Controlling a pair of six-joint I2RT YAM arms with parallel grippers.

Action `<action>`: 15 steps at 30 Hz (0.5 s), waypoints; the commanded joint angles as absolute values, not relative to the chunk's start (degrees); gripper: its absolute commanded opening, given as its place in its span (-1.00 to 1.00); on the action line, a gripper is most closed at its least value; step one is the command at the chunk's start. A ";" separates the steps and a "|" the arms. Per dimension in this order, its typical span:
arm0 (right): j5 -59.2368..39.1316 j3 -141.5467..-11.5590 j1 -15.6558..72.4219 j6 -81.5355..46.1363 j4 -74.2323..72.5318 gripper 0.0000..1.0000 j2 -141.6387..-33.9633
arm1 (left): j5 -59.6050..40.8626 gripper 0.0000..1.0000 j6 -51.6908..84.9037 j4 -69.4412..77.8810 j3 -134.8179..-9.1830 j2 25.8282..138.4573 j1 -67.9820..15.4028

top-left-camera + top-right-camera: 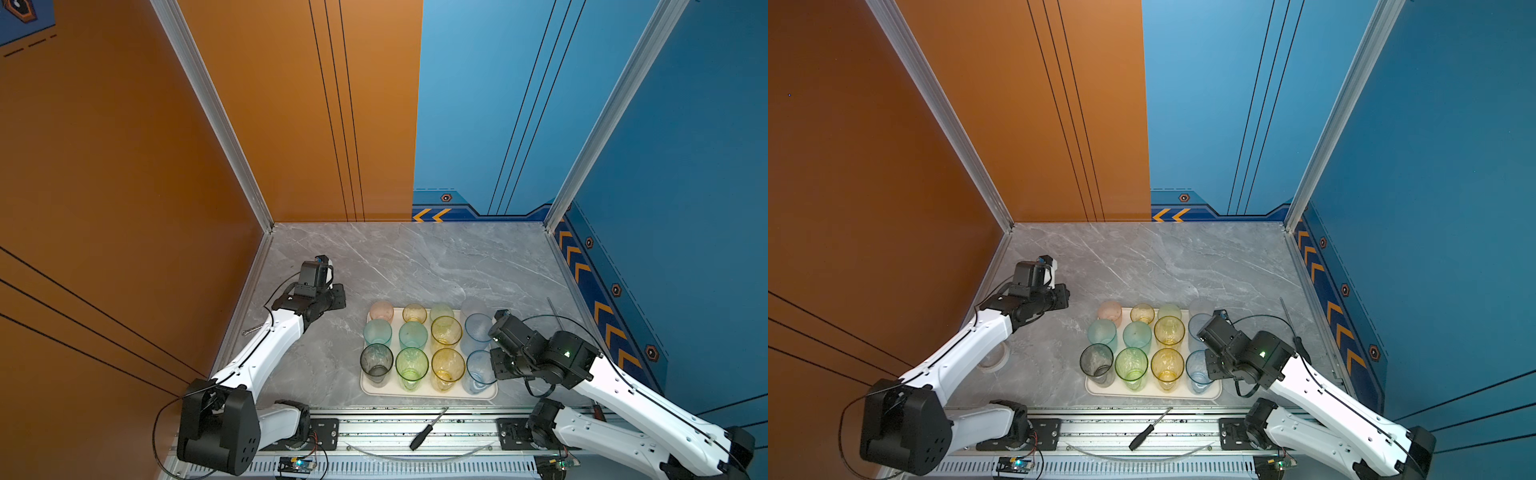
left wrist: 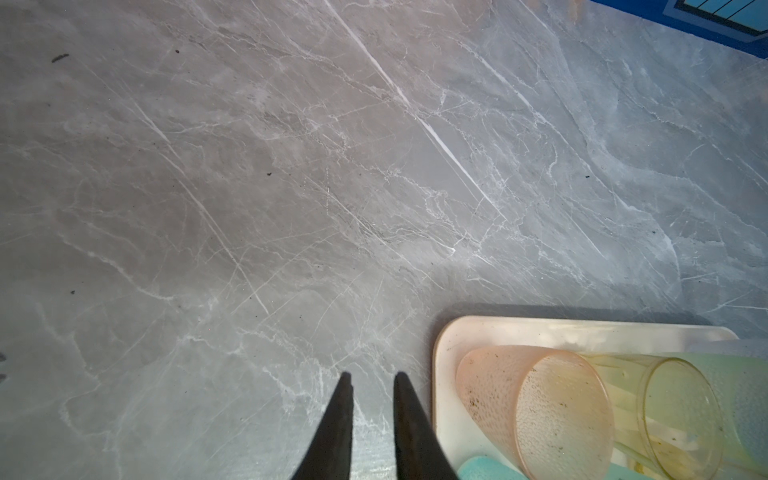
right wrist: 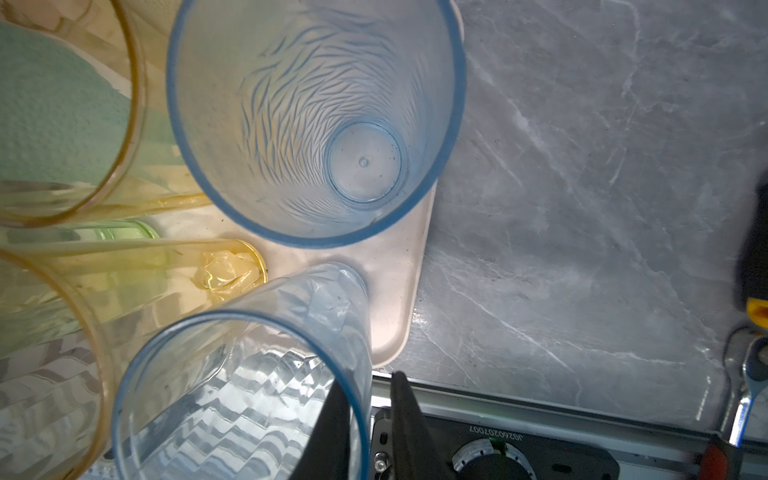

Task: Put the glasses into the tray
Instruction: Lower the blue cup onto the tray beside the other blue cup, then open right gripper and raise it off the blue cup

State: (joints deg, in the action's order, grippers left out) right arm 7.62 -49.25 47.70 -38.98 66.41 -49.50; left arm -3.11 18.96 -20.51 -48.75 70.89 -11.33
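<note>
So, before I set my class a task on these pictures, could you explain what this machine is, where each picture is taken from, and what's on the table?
It is a robot with two white jointed arms, each ending in a two-fingered tool. Both top views come from one camera head above, looking down on everything. The other two come from cameras on the arms' wrists, looking along the fingers. On the grey marble-patterned tabletop lies a cream-white rectangular tray filled with rows of translucent tinted tumblers. The left tool hangs over bare tabletop, fingers slightly apart, holding nothing. The right tool straddles the rim of the near clear-blue tumbler; a gap shows beside the wall, so it does not look clamped.
</note>
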 commanded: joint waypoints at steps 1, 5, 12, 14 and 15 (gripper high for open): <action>8.19 -49.39 48.14 -39.52 67.94 -0.59 -49.26 | -3.60 -0.59 18.81 -20.38 -47.65 71.20 -11.65; 8.27 -49.77 48.16 -39.46 67.94 -0.57 -48.91 | -3.54 -0.59 18.63 -20.57 -47.64 71.19 -11.69; 7.94 -50.45 48.12 -39.54 68.03 -0.54 -48.17 | -3.34 -0.59 18.28 -20.87 -47.65 71.16 -11.62; 8.03 -50.70 48.13 -39.53 68.19 -0.54 -48.08 | -3.43 -0.59 18.28 -20.92 -47.62 71.28 -11.69; 8.00 -50.84 48.16 -39.46 68.18 -0.54 -47.99 | -3.43 -0.59 18.28 -21.05 -47.61 71.21 -11.64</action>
